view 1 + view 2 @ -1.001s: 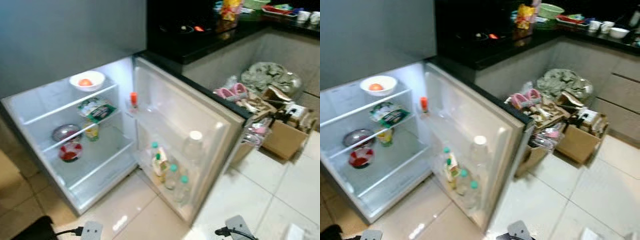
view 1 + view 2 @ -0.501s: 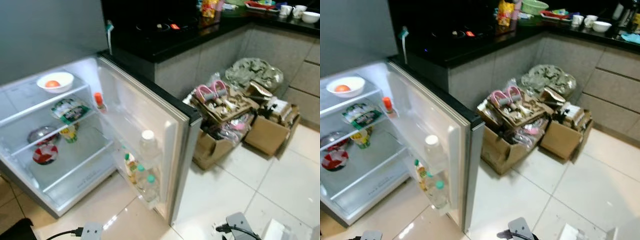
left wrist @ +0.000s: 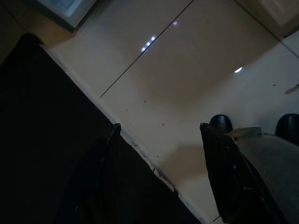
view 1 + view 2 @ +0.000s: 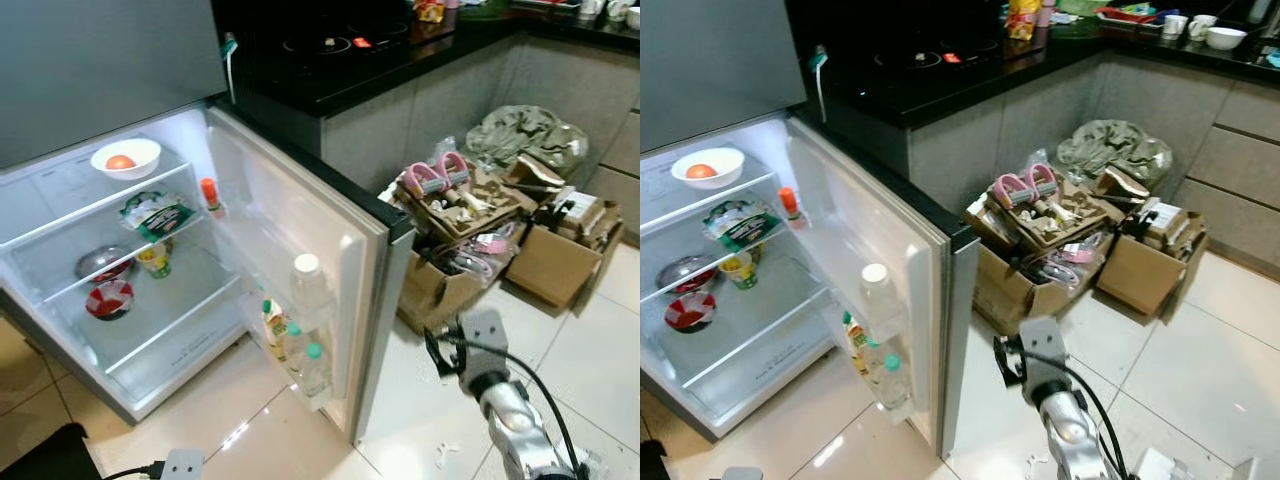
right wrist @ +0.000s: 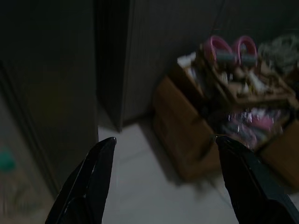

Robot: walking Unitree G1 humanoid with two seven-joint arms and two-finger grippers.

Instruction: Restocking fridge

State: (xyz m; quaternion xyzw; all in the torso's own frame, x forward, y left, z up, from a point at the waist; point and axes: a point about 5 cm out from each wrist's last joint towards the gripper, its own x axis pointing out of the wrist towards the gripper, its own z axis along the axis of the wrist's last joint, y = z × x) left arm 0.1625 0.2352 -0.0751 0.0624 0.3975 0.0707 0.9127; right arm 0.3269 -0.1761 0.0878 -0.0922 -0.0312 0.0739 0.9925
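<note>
Now the right arm (image 4: 505, 400) rises from the lower right of the frame, raised since half a second ago, when just its wrist showed at the bottom edge; the right gripper (image 5: 163, 140) spreads wide toward the cardboard boxes (image 4: 470, 250). The left gripper (image 3: 159, 128), also wide, hangs over the floor tiles (image 3: 187, 70). The fridge (image 4: 130, 260) stands open at left, lit, bottles (image 4: 305, 340) in its door (image 4: 330, 240).
</note>
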